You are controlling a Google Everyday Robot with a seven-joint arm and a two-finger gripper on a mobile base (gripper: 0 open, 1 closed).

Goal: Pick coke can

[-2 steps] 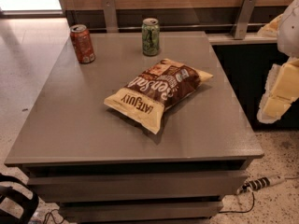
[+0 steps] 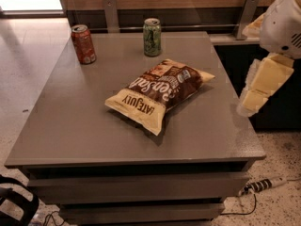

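Grey table (image 2: 70, 126): a chip bag (image 2: 160, 91) lies mid-surface. My gripper (image 2: 254, 95) hangs beyond the right edge; it is wide open. The coke can (image 2: 83, 44) stands upright at the far-left corner, untouched. Approach, grasp and lift are all outstanding.

Office break area, terrazzo floor (image 2: 282, 211), jaws at right

Pincer (image 2: 254, 96) at far right, tilted down-left.

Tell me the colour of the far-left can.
The coke can is red-orange, silver top, camera view; tool hangs right of the table.
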